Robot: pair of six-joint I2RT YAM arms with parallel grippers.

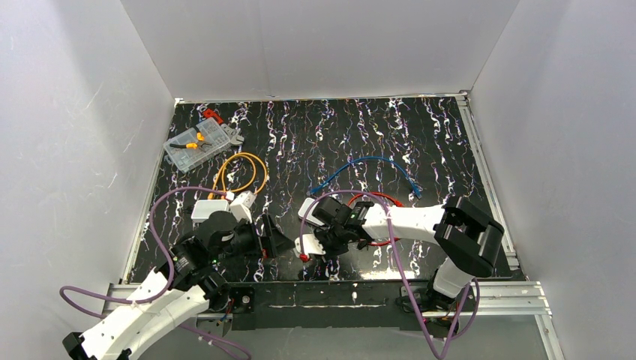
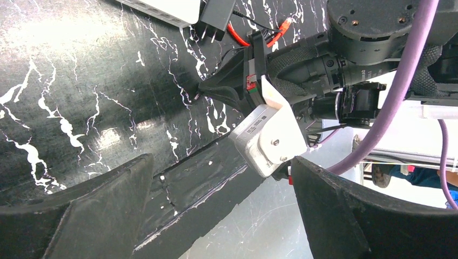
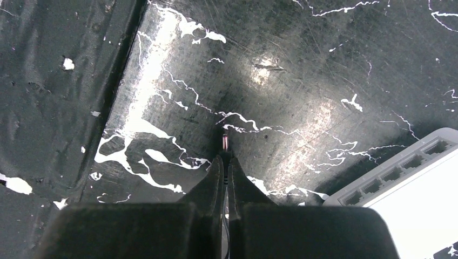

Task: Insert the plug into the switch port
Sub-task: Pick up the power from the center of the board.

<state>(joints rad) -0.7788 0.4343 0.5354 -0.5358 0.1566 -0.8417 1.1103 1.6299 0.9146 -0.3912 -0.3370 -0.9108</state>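
Right wrist: switch (image 3: pixel 418 210) runs off the right and bottom edges; I see only part of its port row (image 3: pixel 402 166). A tiny pinkish tip (image 3: pixel 224 141) pokes past the right gripper (image 3: pixel 225 159)'s pinched fingers, too small and blurred for me to identify.

White panel walls (image 1: pixel 315 45), black marbled tabletop (image 1: pixel 420 135), aluminium rail (image 1: pixel 487 289) along near edge

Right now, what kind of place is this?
Probably a robot test booth: white walls box in a black table, a left arm and right arm stand at its near edge, and a blue cable and orange cable lie on it.
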